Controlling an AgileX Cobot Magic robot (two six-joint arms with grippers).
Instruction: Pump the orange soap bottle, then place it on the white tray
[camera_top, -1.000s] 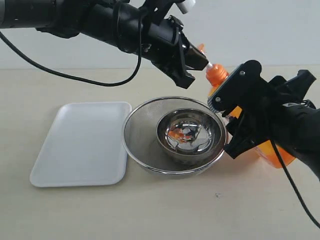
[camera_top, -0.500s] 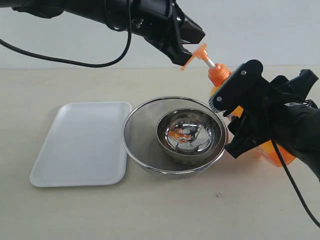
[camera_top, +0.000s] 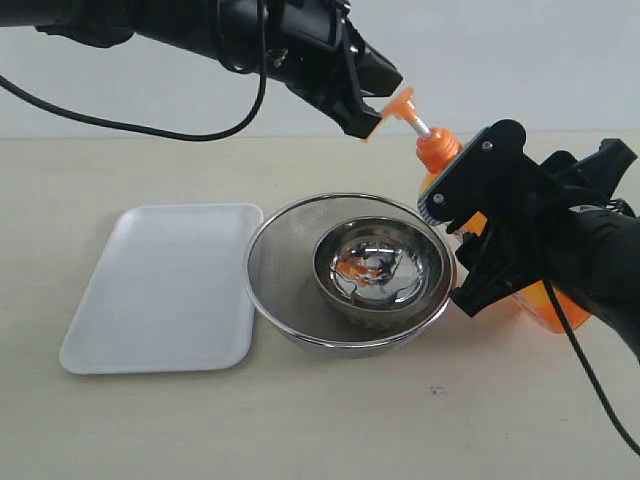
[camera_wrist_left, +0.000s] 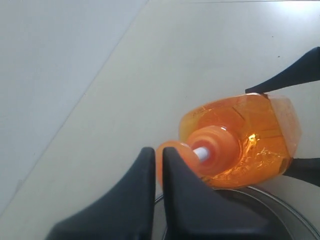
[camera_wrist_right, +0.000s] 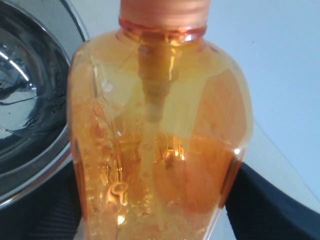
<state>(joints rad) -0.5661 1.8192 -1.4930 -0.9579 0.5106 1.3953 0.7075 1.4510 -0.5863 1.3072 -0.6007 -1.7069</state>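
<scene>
**Beside the strainer: bottle gripped, pump head at closed fingertips**

Beside the round steel strainer (camera_top: 272, 268), on the side away from the white tray (camera_top: 160, 285), the orange soap bottle (camera_top: 437, 150) leans with its pump end tipped over the strainer's rim. The right gripper (camera_top: 478, 242) clamps the bottle's body from both sides; the right wrist view fills with translucent orange plastic (camera_wrist_right: 160, 140), with a dark finger at each lower flank. Whether the bottle's base rests on the table cannot be told.

Above the strainer's far rim, the left gripper (camera_top: 383, 100) comes in from the tray side. Its two fingers (camera_wrist_left: 135, 195) stand almost together with only a thin slit between them and nothing caught there. Their tips sit right at the orange pump head (camera_top: 400, 104), which is raised on its white stem (camera_wrist_left: 201, 153). Contact cannot be confirmed.

Inside the strainer sits a polished steel bowl (camera_top: 335, 285), mirroring orange. The tray lies flat against the strainer's opposite side, well apart from the bottle.
</scene>
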